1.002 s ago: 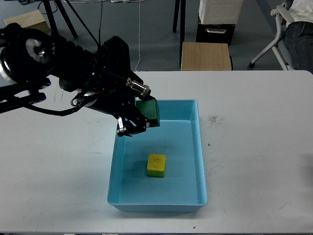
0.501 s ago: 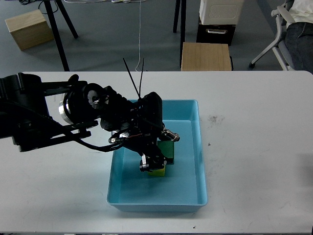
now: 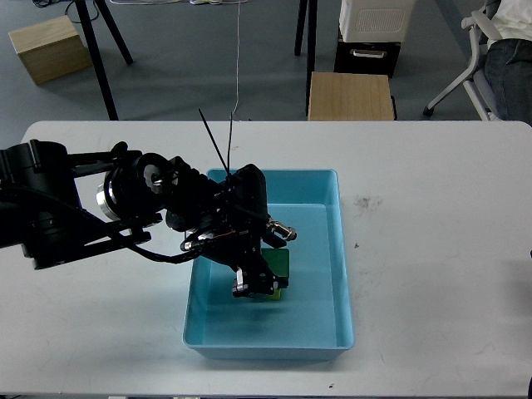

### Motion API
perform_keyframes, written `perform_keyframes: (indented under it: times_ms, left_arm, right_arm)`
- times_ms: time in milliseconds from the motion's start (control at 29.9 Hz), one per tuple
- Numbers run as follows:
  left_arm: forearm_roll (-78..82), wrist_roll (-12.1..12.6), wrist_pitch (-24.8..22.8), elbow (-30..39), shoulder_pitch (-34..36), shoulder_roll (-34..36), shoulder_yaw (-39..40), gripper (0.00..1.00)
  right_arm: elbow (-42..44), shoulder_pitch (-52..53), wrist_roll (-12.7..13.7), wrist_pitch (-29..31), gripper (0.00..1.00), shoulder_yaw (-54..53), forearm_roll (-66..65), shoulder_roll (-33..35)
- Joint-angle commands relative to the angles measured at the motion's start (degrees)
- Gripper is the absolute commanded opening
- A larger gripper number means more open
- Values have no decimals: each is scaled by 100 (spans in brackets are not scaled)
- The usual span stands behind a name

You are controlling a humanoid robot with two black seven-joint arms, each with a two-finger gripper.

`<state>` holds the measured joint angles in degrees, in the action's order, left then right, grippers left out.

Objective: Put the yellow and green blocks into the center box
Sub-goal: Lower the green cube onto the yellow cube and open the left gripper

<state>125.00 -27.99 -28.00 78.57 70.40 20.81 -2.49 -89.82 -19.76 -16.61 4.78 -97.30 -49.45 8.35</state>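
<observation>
- We see a shallow rectangular light-blue plastic box [image 3: 337,249] with smooth, glossy walls and rounded corners, sitting near the middle of the matte white tabletop [image 3: 432,249].
- Inside it lies a dark green cube-like block [image 3: 277,260], resting on top of a small yellow block [image 3: 278,293], of which only a thin edge shows.
- Our left black claw [image 3: 253,281] reaches down into the box from the left, directly over both blocks and covering most of them; the green block sits just at its right side, touching or nearly touching it.
- The claw is dark and seen from above, but it has opened and let go of the green block.
- Beyond the tabletop stand a light wooden stool [image 3: 349,94], a wooden crate [image 3: 48,48] and a grey office chair [image 3: 474,58].
</observation>
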Motion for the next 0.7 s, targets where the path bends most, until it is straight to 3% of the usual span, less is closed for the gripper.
perform_keyframes:
  times_ms: [0,267,468,568,668]
  left_arm:
    - [0,-1,0,0,-62,46,11,72]
    - [-2,-1,0,106,17,485,1013,82]
    - [-668,-1,0,264,-61,722,1566,83]
    - [-1774,-1,0,369,-385,898,2014,83]
    - [-3206,-1,0,396,-1157,1048,2725,83]
  right_arm:
    - [-1,-1,-1,5,97,0,-3,9]
    - [-88,16,-18,67,99,228,-3,18]
    - [-62,245,-71,85,99,413,-12,53]
    - [-97,350,-106,102,99,422,6,44]
    - [-115,482,-80,268,99,448,163,-9]
